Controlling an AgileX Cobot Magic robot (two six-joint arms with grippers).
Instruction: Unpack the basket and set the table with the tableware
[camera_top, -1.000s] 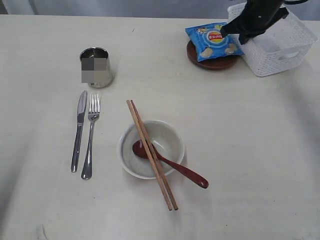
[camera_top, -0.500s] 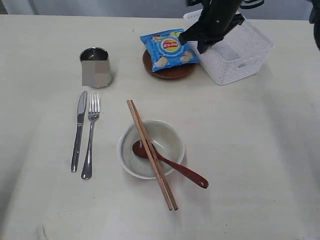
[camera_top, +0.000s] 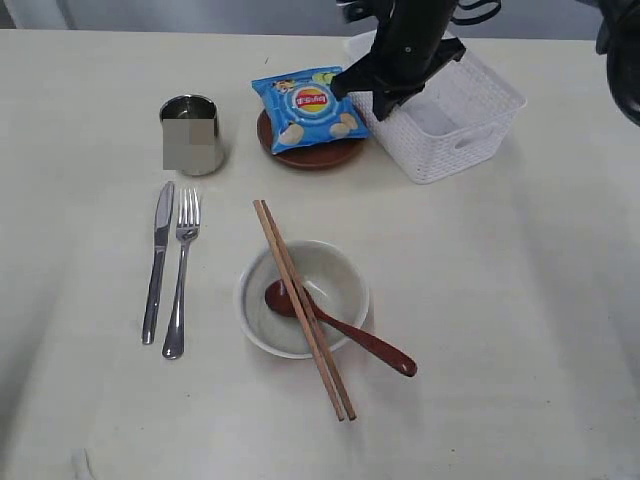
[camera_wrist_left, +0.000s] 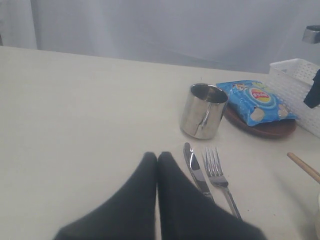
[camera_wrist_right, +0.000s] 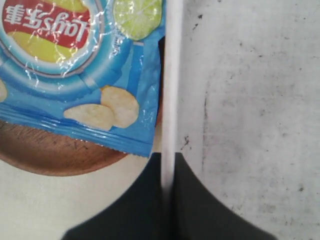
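Leftward along the far side of the surface (camera_top: 520, 320) is where the white perforated basket (camera_top: 450, 150) has slid over the last second. The dark brown plate (camera_top: 310, 157) with the blue chip bag (camera_top: 305, 108) on top has travelled ahead of it and now sits near the steel cup (camera_top: 192, 133). My right end effector (camera_top: 372, 95) is clamped narrow on the basket's left wall, the white rim pinched between its fingers, so I judge that I am dragging the basket and that it is shoving the plate along; the plate lies against the wall or just beside it. My left end effector (camera_wrist_left: 157, 157) is closed on nothing, hovering well above the surface, off to one side. The pale bowl (camera_top: 335, 280), with the reddish-brown spoon (camera_top: 350, 335) in it and the wooden chopsticks (camera_top: 300, 305) across its rim, has not shifted. What I can see of the basket's floor is bare, so unpacking looks done. The plate is now nearer the place setting, though the chip bag on it seems to me the piece left to sort.
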